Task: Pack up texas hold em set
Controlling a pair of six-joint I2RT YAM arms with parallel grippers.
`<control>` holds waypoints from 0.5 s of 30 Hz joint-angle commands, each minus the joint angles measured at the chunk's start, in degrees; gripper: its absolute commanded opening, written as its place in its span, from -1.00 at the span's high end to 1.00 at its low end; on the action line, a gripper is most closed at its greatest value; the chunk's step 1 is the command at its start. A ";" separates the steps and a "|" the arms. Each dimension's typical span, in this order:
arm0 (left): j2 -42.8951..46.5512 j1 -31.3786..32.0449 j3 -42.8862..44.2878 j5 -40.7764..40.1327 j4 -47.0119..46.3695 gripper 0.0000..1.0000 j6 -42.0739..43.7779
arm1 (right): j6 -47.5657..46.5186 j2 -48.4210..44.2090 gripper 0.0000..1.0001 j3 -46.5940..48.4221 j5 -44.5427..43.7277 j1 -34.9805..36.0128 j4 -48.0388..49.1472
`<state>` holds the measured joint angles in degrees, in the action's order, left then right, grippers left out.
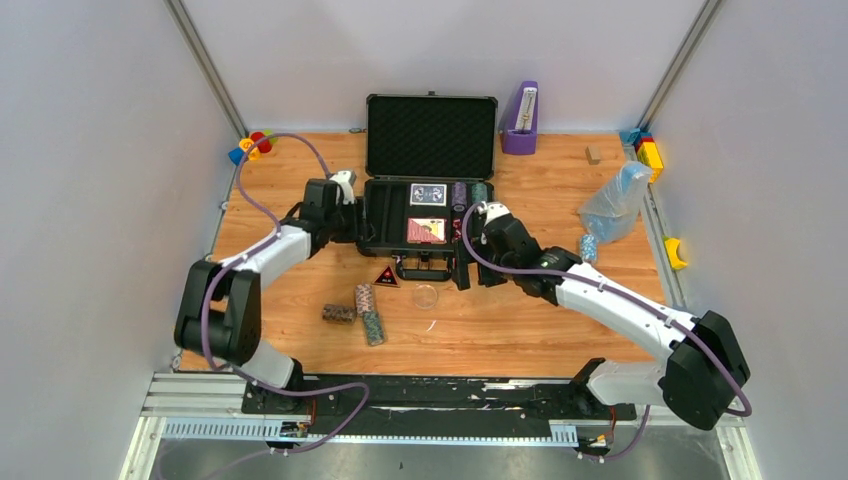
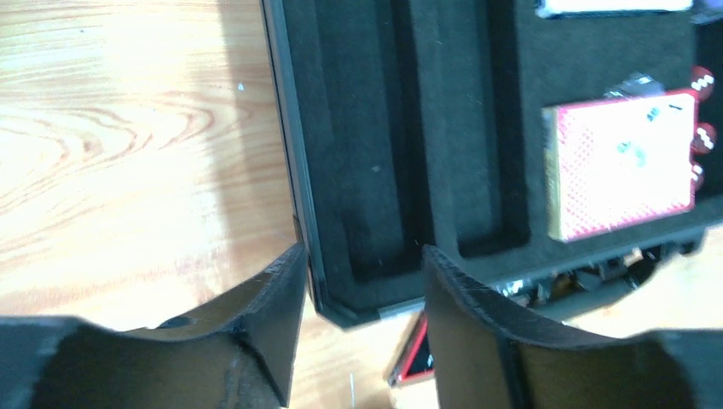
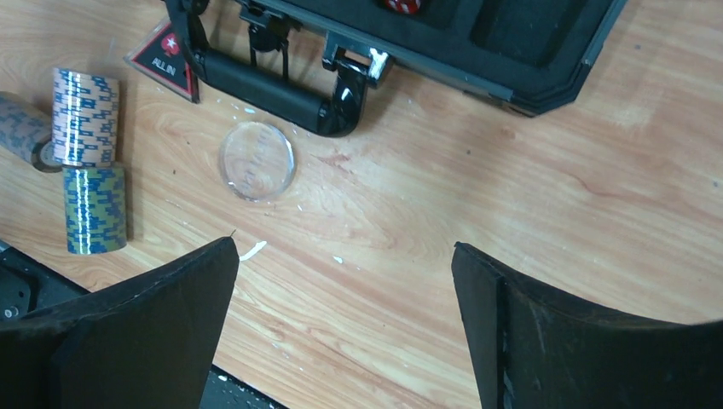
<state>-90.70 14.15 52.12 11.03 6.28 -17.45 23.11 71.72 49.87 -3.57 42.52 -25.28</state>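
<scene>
L hand (image 2: 362,256) part-open astride case (image 2: 375,170) corner; R hand (image 3: 345,247) wide, empty, nr clear disc (image 3: 257,160).

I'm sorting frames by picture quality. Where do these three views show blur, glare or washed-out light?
Top view: sharp, evenly lit, only soft shadows on the table. Left wrist view: blurred throughout, the red card deck smeared, the table pale and washed out. Right wrist view: table in focus, bright glints on the chip rolls and the case handle, its own fingers soft-edged.

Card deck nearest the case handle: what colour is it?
The card deck is red with a fine white pattern, clearest in the left wrist view.
</scene>
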 commanded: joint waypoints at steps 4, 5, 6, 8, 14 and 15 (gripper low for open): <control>15.58 0.44 -7.74 -1.26 2.71 -0.68 -2.97 | 7.82 -0.13 -1.00 -0.02 -3.98 0.98 -4.33; 17.06 0.44 -8.79 -2.39 2.49 -0.91 -3.30 | 8.86 0.50 -1.00 0.37 -4.12 1.10 -5.22; 20.10 0.44 -10.94 -3.10 2.41 -0.95 -4.13 | 9.66 0.97 -1.00 0.52 -4.10 1.50 -5.34; 24.70 0.43 -13.61 -4.91 2.83 -0.99 -4.93 | 10.91 2.28 -1.00 0.86 -5.89 3.70 -5.19; 36.38 0.43 -20.91 -7.48 3.86 -1.00 -5.32 | 12.24 11.86 -1.00 6.37 -11.14 10.91 -7.26; 38.12 0.39 -21.53 -7.36 3.81 -1.00 -5.23 | 12.70 14.13 -1.00 7.80 -11.71 11.95 -7.85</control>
<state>-57.34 14.28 33.10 5.32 10.04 -21.85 32.73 80.07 51.90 -11.22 51.40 -31.29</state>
